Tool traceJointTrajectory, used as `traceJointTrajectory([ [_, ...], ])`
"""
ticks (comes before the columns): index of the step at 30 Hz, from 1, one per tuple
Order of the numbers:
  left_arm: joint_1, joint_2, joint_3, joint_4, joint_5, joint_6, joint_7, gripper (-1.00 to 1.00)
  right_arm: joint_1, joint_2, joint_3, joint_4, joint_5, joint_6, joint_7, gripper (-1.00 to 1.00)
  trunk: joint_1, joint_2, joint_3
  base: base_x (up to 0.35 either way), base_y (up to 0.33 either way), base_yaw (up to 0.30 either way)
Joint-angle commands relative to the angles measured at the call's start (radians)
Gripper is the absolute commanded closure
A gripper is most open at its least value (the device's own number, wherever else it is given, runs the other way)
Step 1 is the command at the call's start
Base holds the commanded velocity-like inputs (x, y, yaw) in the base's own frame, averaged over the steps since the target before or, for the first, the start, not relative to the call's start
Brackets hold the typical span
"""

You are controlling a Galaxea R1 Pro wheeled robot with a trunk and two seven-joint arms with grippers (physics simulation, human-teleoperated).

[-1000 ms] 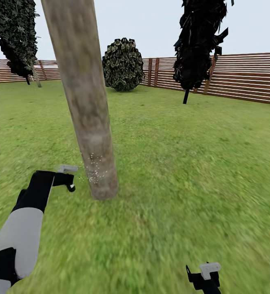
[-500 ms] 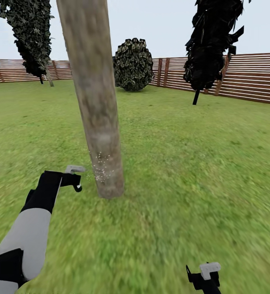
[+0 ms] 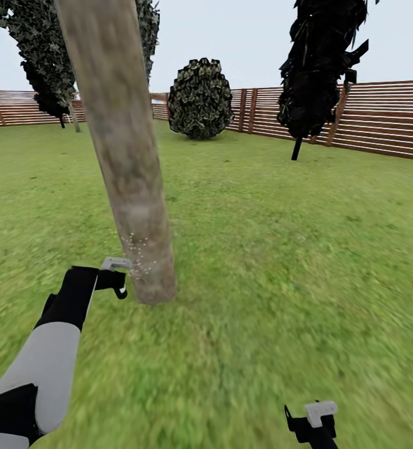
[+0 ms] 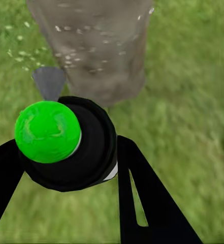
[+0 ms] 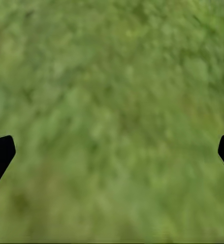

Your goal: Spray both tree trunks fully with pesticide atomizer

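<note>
The pesticide atomizer (image 4: 66, 147), a dark round bottle whose top shows bright green here, sits between the two black fingers of my left gripper (image 4: 66, 152), which is shut on it. My left gripper (image 3: 116, 282) hangs low over the lawn, close beside the base of a pale mottled tree trunk (image 3: 128, 174). White spray specks (image 3: 138, 259) dot the trunk's lower part, and the trunk (image 4: 91, 46) stands right ahead of the bottle's nozzle. My right gripper (image 3: 312, 424) hovers open over bare grass, fingers (image 5: 0, 155) wide apart.
The green lawn (image 3: 294, 249) stretches to a brown slatted fence (image 3: 387, 118). A round dark bush (image 3: 199, 98) stands at the back. A dark narrow tree (image 3: 319, 62) rises on the right, and dark-leaved trees (image 3: 41, 56) on the left.
The head view has shifted a little. The gap between my left gripper and the trunk base has narrowed. Spray specks still sit on the lower trunk. The right gripper has not moved.
</note>
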Motion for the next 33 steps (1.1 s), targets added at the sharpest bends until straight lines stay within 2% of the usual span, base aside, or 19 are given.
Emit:
traceJointTrajectory([
  [1,0.000,0.000,0.000,0.000,0.001,0.000,0.010,1.00,0.000,0.000,0.000,0.000,0.000,0.000,0.000,-1.00,0.000,0.000,0.000,0.000,-0.271,0.000],
  [5,0.001,-0.001,0.001,0.000,0.003,0.000,0.044,1.00,0.000,0.000,0.000,0.000,0.000,0.000,0.000,-1.00,0.000,0.000,0.000,0.000,-0.270,0.000],
  [15,0.000,0.000,0.002,-0.002,0.002,0.000,0.048,1.00,0.000,0.000,0.000,-0.001,-0.001,0.000,-0.001,-1.00,0.000,0.000,0.000,0.000,-0.271,0.003],
  [28,0.002,0.000,0.001,0.001,0.001,0.000,0.049,1.00,0.000,0.002,0.000,0.000,0.000,0.000,0.000,-1.00,0.000,0.000,0.000,0.021,-0.270,0.248],
  [33,0.002,0.006,0.006,0.001,0.001,0.000,0.072,1.00,0.000,0.000,0.000,-0.001,0.000,0.000,0.000,-1.00,0.000,0.000,0.000,0.133,-0.270,0.046],
])
